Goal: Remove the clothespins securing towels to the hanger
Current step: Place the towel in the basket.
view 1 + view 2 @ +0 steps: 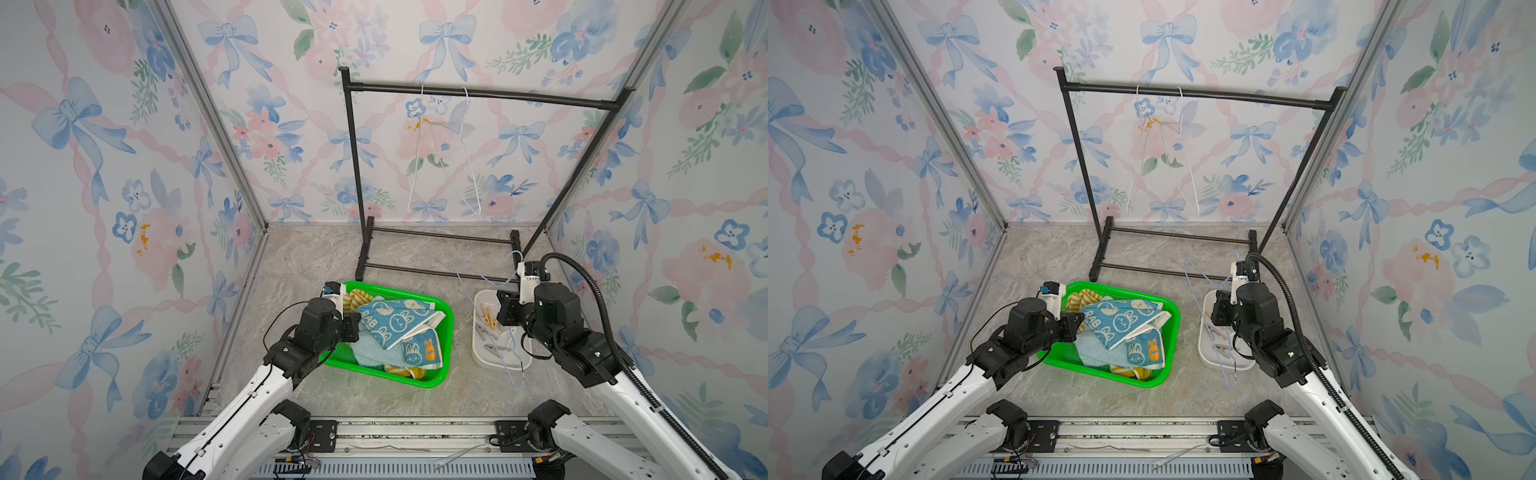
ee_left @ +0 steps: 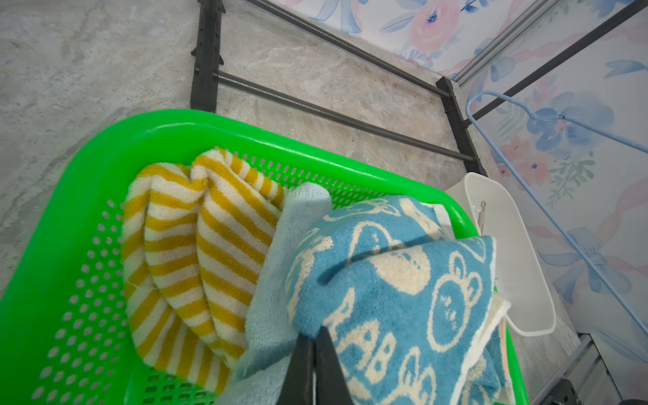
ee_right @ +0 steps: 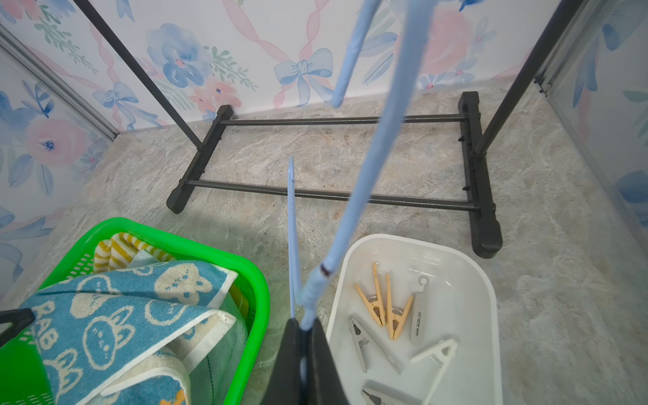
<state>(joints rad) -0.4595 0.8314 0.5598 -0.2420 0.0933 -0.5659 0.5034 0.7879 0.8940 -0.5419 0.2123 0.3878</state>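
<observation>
Three towels lie heaped in a green basket [image 1: 448, 328]: a yellow-and-white striped one [image 2: 196, 245], a pale teal one [image 2: 273, 298] and a blue bunny one [image 2: 403, 298] on top. My left gripper [image 2: 314, 331] is at the basket's left end, shut on an edge of the blue bunny towel [image 1: 395, 320]. Several clothespins, tan [image 3: 382, 308], grey [image 3: 361, 340] and white [image 3: 434, 354], lie loose in a white tray [image 3: 491, 315]. My right gripper [image 3: 305, 324] is shut on the twisted neck of a light blue wire hanger [image 3: 361, 175], holding it bare above the tray's left edge.
A black clothes rack [image 1: 478, 93] stands at the back, with two bare white hangers [image 1: 415, 166] on its bar. Its base [image 1: 365, 249] lies just behind the basket and tray. Floral walls close in on both sides.
</observation>
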